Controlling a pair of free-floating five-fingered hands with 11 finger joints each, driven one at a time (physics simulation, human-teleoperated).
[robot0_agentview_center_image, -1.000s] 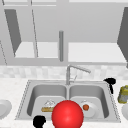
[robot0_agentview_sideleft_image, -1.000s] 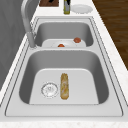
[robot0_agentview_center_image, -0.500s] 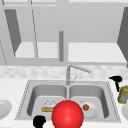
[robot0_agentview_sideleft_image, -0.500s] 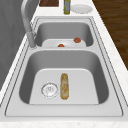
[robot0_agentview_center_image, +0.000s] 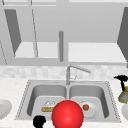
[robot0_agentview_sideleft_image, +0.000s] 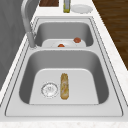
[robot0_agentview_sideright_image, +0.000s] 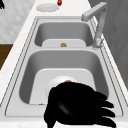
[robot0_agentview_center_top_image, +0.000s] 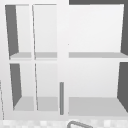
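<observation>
Double sink (robot0_agentview_sideleft_image: 65, 48) set in a pale bench (robot0_agentview_center_image: 12, 92), with two black hands.

The right hand (robot0_agentview_center_image: 121, 78) hangs at the right edge of the front view, directly above the neck of a yellow-green bottle (robot0_agentview_center_image: 123, 96) that leans to the right on the bench just right of the sink. Whether hand and bottle touch cannot be told. At the bottom of the right side view this hand (robot0_agentview_sideright_image: 80, 105) has its fingers straight and spread, gripping nothing.

The left hand (robot0_agentview_center_image: 39, 121) sits at the lower left of the front view, before the sink's front edge. Its finger state cannot be told.

A red ball (robot0_agentview_center_image: 67, 115) lies bottom centre in the front view. In the left side view, a bread roll (robot0_agentview_sideleft_image: 64, 86) lies beside the drain (robot0_agentview_sideleft_image: 49, 89) in the near basin. The far basin holds a plate (robot0_agentview_sideleft_image: 53, 43) with two small reddish pieces.

Risk: the bottle is tall and narrow, and leans near the sink rim. A sideways brush from the spread fingers at its top could tip it over.
</observation>
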